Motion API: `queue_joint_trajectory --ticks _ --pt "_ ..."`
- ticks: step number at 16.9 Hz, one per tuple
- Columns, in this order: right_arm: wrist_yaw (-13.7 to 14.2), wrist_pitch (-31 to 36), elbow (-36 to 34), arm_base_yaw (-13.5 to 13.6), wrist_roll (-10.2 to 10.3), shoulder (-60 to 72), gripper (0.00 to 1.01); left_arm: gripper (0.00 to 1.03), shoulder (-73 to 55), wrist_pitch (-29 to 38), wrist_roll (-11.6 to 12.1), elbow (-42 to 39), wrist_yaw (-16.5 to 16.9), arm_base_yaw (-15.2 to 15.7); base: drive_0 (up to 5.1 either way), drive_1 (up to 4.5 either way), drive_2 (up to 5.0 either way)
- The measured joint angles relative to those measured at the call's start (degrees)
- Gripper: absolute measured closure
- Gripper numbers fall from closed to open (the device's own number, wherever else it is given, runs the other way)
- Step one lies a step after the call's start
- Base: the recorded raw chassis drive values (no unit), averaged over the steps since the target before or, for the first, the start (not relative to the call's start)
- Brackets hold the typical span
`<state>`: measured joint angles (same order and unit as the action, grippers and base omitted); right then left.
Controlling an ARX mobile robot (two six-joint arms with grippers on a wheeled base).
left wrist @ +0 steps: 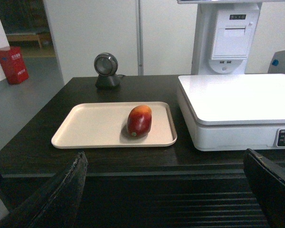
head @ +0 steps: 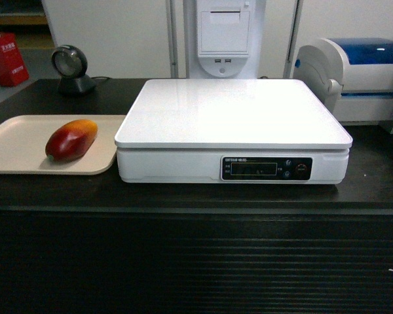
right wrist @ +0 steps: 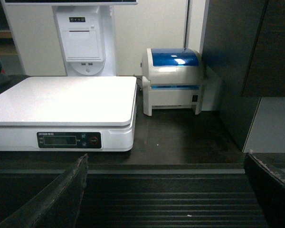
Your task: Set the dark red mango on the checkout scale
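Partly cropped tray (head: 13,147), dark red mango (head: 71,139), scale (head: 232,114) beside

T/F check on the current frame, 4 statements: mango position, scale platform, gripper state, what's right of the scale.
1. The dark red mango lies on the beige tray. True.
2. Something already sits on the scale platform. False: its platform is bare.
3. The left gripper is shut on the mango. False: it is open, short of the checkout counter, holding nothing.
4. A white-and-blue printer stands to the right of the scale. True.
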<state>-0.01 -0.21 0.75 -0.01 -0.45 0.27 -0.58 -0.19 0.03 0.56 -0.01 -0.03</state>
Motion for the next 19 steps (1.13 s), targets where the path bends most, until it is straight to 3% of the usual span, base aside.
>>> queue_joint_trajectory --ticks 7,8,9,10,11,13,17,19 --pt "0.0 0.0 0.0 0.0 0.0 0.0 0.03 0.05 0.0 0.0 0.0 0.0 0.0 0.0 0.0 0.00 0.0" --pt "0.0 0.0 0.0 0.0 0.0 0.0 0.03 0.05 -0.6 -3.0 -0.1 0.7 -2.9 -1.0 0.0 0.00 0.0" --pt "0.1 0.0 0.0 0.0 0.0 0.0 0.03 0.05 -7.0 -6.4 -0.1 3.3 -12.7 -5.8 0.0 0.00 0.0" --pt "-0.1 0.1 0.0 0.0 0.0 0.0 0.03 0.05 -15.6 -1.3 0.4 5.7 -17.4 -6.9 0.0 0.00 0.0" --pt "0.1 0.0 0.0 0.0 0.0 0.0 0.03 0.05 -20.7 3.8 0.7 6.8 -17.8 -5.3 0.0 0.00 0.0" --pt "0.0 0.0 0.0 0.0 0.0 0.0 0.03 0.05 -30.7 14.3 1.7 8.8 -14.2 -2.3 0.0 0.00 0.0" --pt "0.0 0.0 0.0 0.0 0.0 0.0 0.03 0.05 -66.8 38.3 4.7 22.0 4.2 6.3 0.0 0.00 0.0" --pt "0.0 0.0 0.0 0.0 0.0 0.0 0.03 0.05 -82.9 37.3 6.8 33.4 11.2 8.0 0.0 0.00 0.0"
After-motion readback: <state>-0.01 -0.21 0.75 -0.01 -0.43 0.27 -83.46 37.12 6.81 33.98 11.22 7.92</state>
